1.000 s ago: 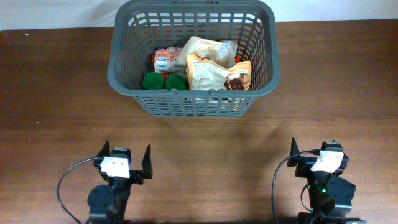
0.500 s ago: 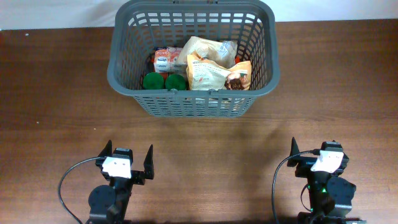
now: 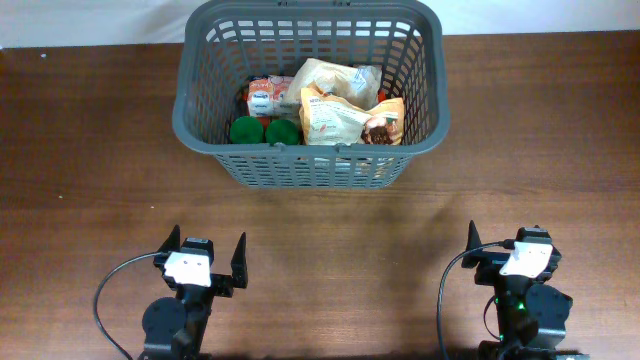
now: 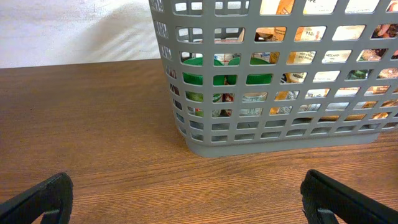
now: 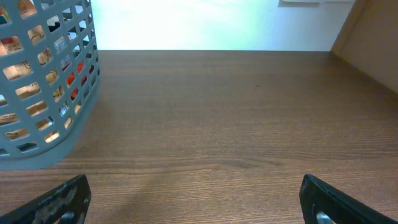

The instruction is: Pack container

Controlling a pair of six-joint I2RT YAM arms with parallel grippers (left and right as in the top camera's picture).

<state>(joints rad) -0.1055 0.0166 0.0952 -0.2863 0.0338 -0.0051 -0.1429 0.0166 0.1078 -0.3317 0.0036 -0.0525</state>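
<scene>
The dark grey container (image 3: 205, 140) stands at the back middle of the wooden table. It holds snack bags (image 3: 335, 115), two green-lidded tubs (image 3: 263, 131) and a small white and red packet (image 3: 267, 95). It also shows in the left wrist view (image 4: 261, 144) and at the left edge of the right wrist view (image 5: 37, 152). My left gripper (image 3: 204, 249) is open and empty near the front edge, well short of the container. My right gripper (image 3: 507, 240) is open and empty at the front right.
A pale wall runs behind the table's far edge (image 5: 211, 50). A wooden panel (image 5: 373, 37) stands at the far right in the right wrist view. Bare wood lies between the grippers and the container.
</scene>
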